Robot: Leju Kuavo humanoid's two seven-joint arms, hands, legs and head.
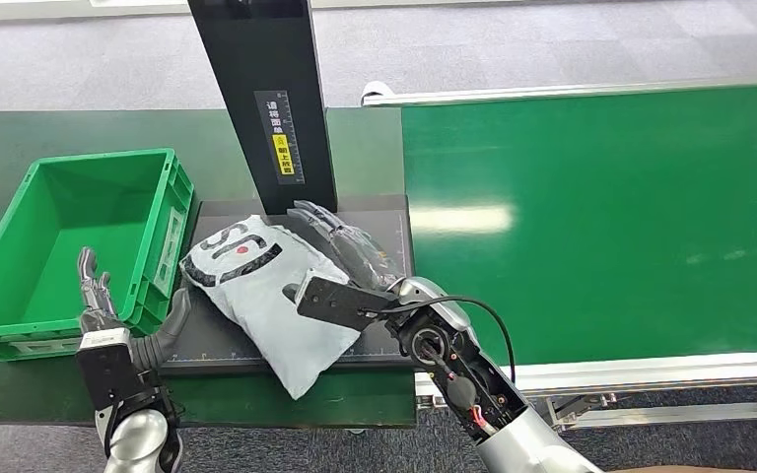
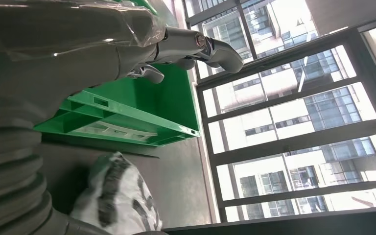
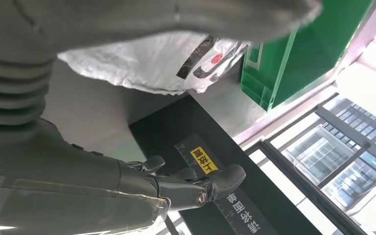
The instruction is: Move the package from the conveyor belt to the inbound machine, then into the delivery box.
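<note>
The right hand [image 1: 340,236], dark-fingered and wrapped in clear plastic film, lies stretched out flat with its fingers apart at the far right edge of the white plastic mailer package with black lettering and a red dot [image 1: 261,286]; it grasps nothing, and from the head view I cannot tell whether the fingers actually touch the bag or merely lie beside it. In the right wrist view the same hand [image 3: 186,186] reaches past the package [image 3: 152,63] toward the black upright column of the inbound machine [image 3: 235,196], which carries a yellow warning label (the printed scale runs alongside it).

The package rests on the black flat platform of the inbound machine [image 1: 394,222], tilted diagonally, one corner hanging over the platform's near edge. The column [image 1: 261,99] rises just behind it.

The left hand [image 1: 118,315] is raised near the front right corner of the green plastic delivery box [image 1: 172,197], fingers extended upward and spread, thumb angled toward the package; it holds nothing. The left wrist view shows its fingers [image 2: 215,49] loosely uncurled in front of the box [image 2: 127,112], with the package [image 2: 117,196] lying close by.

The box sits just left of the platform on a dark green tabletop [image 1: 365,148]. To the right runs the bright green conveyor belt [image 1: 601,217], framed by a silver rail [image 1: 651,372].
</note>
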